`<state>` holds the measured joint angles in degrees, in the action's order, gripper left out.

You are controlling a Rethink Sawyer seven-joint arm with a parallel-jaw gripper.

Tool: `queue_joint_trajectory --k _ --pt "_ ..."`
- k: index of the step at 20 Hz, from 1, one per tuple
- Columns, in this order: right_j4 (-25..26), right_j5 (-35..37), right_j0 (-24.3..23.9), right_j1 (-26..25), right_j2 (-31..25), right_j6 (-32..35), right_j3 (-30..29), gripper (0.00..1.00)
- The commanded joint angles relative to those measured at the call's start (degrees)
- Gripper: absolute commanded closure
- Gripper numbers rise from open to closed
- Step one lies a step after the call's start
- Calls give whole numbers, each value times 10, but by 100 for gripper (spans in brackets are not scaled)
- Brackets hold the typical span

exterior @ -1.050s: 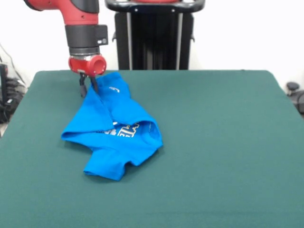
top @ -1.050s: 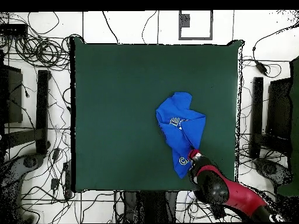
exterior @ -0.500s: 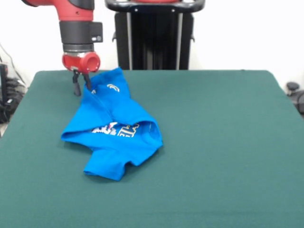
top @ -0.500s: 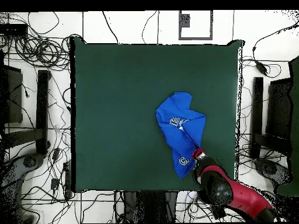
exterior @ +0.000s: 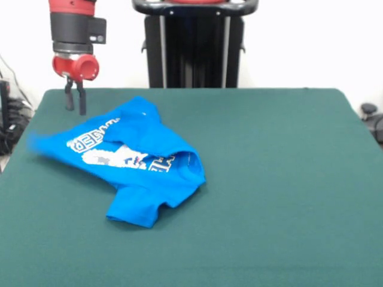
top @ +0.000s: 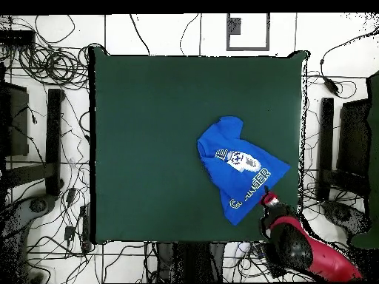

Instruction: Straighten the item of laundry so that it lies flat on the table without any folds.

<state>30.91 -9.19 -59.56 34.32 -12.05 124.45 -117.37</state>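
Shirt (exterior: 134, 160) spreads over the green table (exterior: 269, 179) below and beside the gripper (exterior: 75, 101), on the side away from the table's corner, and it is the biggest thing on the cloth top. It lies partly opened: a panel with white lettering and a white graphic faces up on the part nearest the gripper, while the farther part is bunched, with a sleeve and a fold of fabric doubled over. In the overhead view the shirt (top: 238, 170) runs long from the gripper (top: 268, 201) toward the table's middle, so its long axis points roughly away from the fingers. The corner of cloth closest to the gripper looks blurred in the front view, as if it is loose and not pinned flat.

Table (top: 148, 111) is otherwise bare felt, with far more room than the shirt needs.

Gripper hangs above the table near its edge, just clear of the shirt's nearest hem, not touching it. Its two dark fingers (exterior: 69, 98) point down with a wide gap between them, almost fully open, and nothing is caught in that gap.

Judging from this, the job is part done: the lettered half is nearly flat, and the doubled far half calls for a fresh pinch on an edge there and a pull outward.
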Motion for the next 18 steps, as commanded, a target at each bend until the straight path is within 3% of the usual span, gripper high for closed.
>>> queue_joint_trajectory --k 1,8,12,18 --pt "20 37 30 -7 -47 20 10 0" --pt "17 2 59 -18 -20 36 7 0" --pt "-2 29 76 -2 -30 41 2 0" --pt "-29 62 88 -27 -60 47 21 0"
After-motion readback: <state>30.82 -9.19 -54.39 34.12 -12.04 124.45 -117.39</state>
